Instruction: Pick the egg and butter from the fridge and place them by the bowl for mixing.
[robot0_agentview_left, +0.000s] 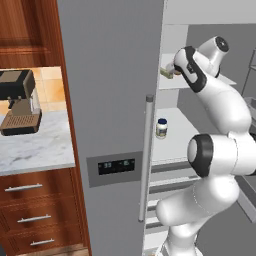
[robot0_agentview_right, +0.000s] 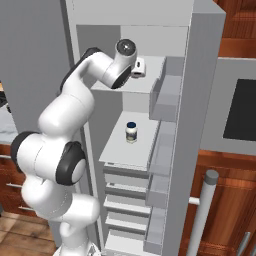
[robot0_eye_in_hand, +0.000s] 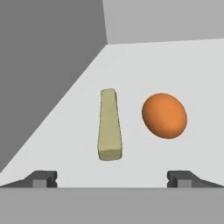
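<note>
Two targets side by side on upper fridge shelf — egg and pale butter stick, near but apart. Gripper spread wide, empty, facing them. Egg likely light, smooth, fragile, rolls — pinch gently across middle. Butter probably soft — grip its long flat sides, light squeeze.

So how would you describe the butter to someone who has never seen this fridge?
Start at the open grey fridge and go to its upper white shelf, where the arm's open gripper reaches in. Two things lie there apart: the butter is the pale yellowish, long narrow stick, beside the round orange-brown egg.
</note>
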